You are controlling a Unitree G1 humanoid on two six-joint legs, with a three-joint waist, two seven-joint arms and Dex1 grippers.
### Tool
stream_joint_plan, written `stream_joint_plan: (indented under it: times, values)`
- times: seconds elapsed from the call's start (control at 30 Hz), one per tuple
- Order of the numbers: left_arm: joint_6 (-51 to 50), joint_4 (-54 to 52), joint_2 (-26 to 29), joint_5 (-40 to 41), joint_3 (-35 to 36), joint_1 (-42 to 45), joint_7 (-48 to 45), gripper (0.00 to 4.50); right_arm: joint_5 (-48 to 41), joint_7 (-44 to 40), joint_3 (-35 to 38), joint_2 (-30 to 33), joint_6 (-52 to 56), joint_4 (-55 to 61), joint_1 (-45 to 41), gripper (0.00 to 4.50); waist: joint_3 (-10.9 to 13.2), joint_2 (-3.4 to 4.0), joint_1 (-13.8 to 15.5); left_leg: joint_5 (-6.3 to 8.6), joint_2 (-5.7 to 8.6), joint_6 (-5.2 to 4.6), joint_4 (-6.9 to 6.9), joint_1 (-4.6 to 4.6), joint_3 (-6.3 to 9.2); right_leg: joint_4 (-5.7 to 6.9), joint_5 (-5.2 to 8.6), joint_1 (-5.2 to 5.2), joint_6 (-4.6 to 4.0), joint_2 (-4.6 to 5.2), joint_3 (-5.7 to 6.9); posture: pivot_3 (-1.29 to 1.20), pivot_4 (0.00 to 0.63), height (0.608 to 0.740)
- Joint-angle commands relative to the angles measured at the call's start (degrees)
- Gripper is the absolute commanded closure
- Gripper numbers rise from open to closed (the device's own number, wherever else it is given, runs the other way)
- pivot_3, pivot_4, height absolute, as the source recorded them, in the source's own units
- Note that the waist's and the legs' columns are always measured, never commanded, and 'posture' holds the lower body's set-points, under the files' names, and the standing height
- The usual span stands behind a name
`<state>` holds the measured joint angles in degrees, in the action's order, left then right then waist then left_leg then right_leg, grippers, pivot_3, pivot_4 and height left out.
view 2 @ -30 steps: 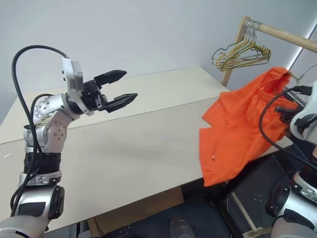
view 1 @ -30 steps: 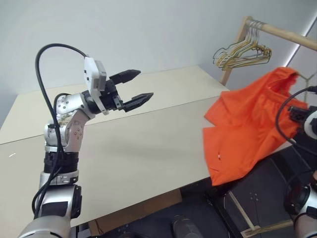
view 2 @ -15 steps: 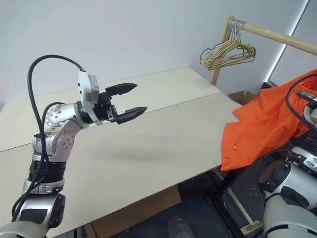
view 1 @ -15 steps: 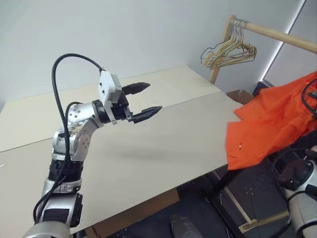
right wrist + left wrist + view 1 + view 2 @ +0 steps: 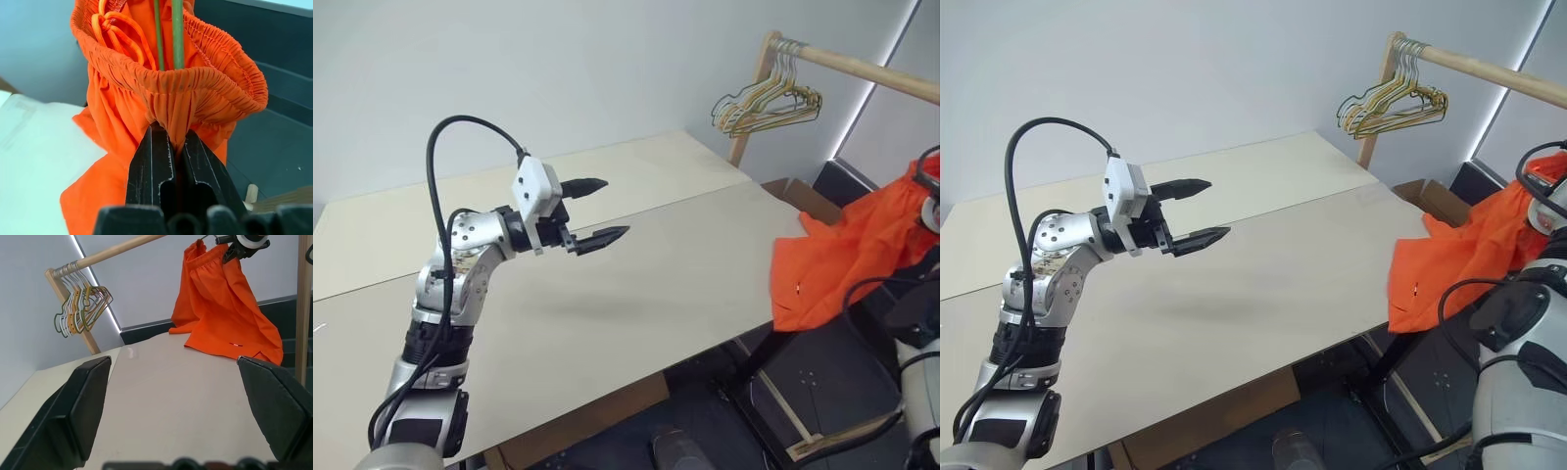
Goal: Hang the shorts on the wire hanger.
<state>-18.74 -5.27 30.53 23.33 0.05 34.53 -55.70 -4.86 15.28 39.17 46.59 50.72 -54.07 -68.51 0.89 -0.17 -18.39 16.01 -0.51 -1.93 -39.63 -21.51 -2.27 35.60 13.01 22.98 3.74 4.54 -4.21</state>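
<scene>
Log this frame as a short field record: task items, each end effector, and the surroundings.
shorts: orange, lifted by the waistband, lower part draped on the table's right edge
wire hanger: thin wires run inside the waistband
right end effector: shut on the shorts' waistband
left end effector: open, holding nothing, above the table
table: pale top
spare hangers: bunch on the wooden rail
</scene>
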Motion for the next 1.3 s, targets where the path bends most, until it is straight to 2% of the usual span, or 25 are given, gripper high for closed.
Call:
stream_joint_plan:
  times: [0.03,0.17,0.6,0.8,1.03,1.3]
  values:
    - [1.58,-1.20,0.48,-0.15,0.31,0.35,-0.10,0.02,-1.36,-0.39,-1.61,2.03,-4.83,-3.23,-2.63,4.50,0.02,0.00,-0.05,0.00,-0.01,0.00,0.02,0.05,0.00,-0.04,0.00,-0.05,0.00,-0.01,0.00,-0.28,0.000,0.740]
    - [2.46,-1.55,-0.25,0.79,0.90,-0.04,-0.64,0.02,-3.10,0.09,-1.48,2.36,-5.70,-7.03,-3.48,4.50,0.10,0.04,-0.18,0.01,0.00,0.00,0.53,0.48,-0.04,-0.55,0.00,-0.82,0.02,0.00,0.00,-0.28,0.000,0.740]
    - [5.06,-4.33,-0.85,7.76,3.26,-2.76,-5.56,0.02,-4.09,2.50,-5.76,2.28,-7.14,-10.39,-3.76,4.50,0.10,0.05,-0.49,0.01,-0.01,0.00,0.62,0.46,-0.04,-0.60,-0.01,-0.82,0.02,-0.02,0.00,-0.26,0.000,0.740]
    - [5.74,-4.75,-1.33,7.82,3.51,-3.21,-5.26,0.00,-3.41,3.35,-7.59,1.72,-7.51,-10.36,-3.95,2.62,0.10,0.05,-0.46,0.01,0.00,0.00,0.62,0.47,-0.04,-0.60,-0.01,-0.82,0.02,-0.02,0.00,-0.26,0.000,0.740]
    - [5.35,-4.50,-2.90,11.10,5.34,-2.72,-4.41,0.00,-1.21,7.40,-11.73,0.82,-8.78,-7.66,-3.72,0.04,0.10,0.06,-0.37,0.01,-0.01,0.00,0.62,0.47,-0.04,-0.61,-0.01,-0.82,0.02,-0.01,0.00,-0.26,0.000,0.740]
    - [5.49,-3.97,-2.93,11.52,5.30,-2.63,-4.39,0.00,2.80,12.93,-16.42,-1.93,-7.04,2.86,-0.10,0.01,0.11,0.08,-0.08,0.01,-0.01,0.00,0.62,0.47,-0.03,-0.60,-0.01,-0.81,0.03,-0.02,-0.02,-0.26,0.000,0.740]
